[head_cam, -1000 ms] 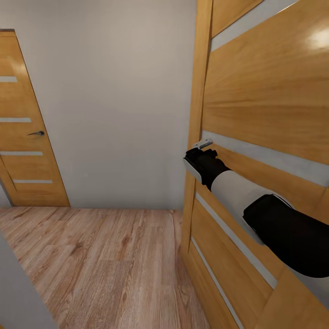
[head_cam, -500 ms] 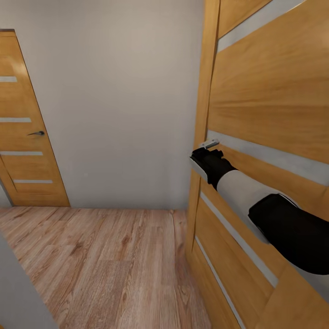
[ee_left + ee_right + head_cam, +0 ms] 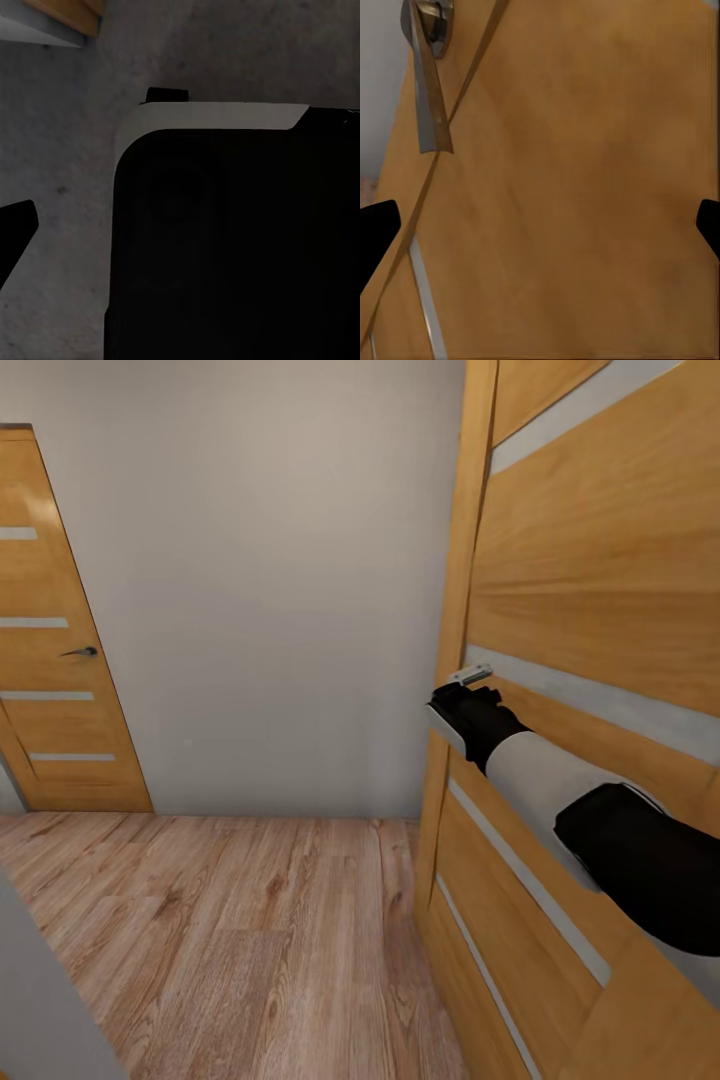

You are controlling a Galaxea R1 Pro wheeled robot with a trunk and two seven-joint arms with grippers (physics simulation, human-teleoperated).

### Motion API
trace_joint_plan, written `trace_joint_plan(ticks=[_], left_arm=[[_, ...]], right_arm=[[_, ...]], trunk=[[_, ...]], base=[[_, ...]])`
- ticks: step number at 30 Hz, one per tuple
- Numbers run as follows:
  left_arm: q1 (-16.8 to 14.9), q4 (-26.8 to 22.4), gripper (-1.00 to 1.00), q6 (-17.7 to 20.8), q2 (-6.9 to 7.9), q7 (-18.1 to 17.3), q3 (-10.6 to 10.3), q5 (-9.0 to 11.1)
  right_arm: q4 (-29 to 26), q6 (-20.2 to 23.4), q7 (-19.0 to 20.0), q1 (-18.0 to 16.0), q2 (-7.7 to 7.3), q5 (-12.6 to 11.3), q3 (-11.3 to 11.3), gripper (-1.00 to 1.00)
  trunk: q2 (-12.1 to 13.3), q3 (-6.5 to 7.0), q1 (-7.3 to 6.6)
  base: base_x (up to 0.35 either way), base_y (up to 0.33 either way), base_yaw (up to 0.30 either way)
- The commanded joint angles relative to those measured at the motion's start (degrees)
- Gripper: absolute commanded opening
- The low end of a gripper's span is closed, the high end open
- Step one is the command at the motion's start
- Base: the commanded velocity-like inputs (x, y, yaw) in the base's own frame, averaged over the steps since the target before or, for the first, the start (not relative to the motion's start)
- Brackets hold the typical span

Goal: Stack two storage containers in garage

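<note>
The near door (image 3: 590, 690) on the right takes up much of the view, beside a grey wall (image 3: 260, 580), a plank floor (image 3: 220, 940) and a far door (image 3: 50, 640) at left. The right claw (image 3: 462, 712) presses against the near door by its handle (image 3: 470, 676), fingers spread open. The left claw (image 3: 15, 240): cannot tell. No containers are visible, so carrying seems unfinished. Since earlier, door and claw have swung further right.

Dk-grey speckled floor (image 3: 64, 165), rough, dim.

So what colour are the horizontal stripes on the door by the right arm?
Pale grey stripes on an orange-brown wood door, clearest in the head view.
</note>
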Motion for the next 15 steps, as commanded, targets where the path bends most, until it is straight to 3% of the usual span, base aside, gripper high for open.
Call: trace_joint_plan(ticks=[1,9,15], left_arm=[[0.00,-0.03,1.00,-0.07,0.00,0.04,0.03,0.41],[0.00,-0.03,1.00,-0.07,0.00,0.04,0.03,0.41],[0.00,-0.03,1.00,-0.07,0.00,0.04,0.03,0.41]], right_arm=[[0.01,0.81,-0.56,-0.06,-0.22,0.36,0.44,1.00],[0.01,0.81,-0.55,-0.06,-1.66,0.38,0.44,1.00],[0.01,0.81,-0.55,-0.06,-1.85,0.41,0.43,1.00]], trunk=[[-0.03,-0.06,0.00],[-0.03,-0.06,0.00],[-0.03,-0.06,0.00]], base=[[0.000,0.000,0.000],[0.000,0.000,0.000],[0.000,0.000,0.000]])
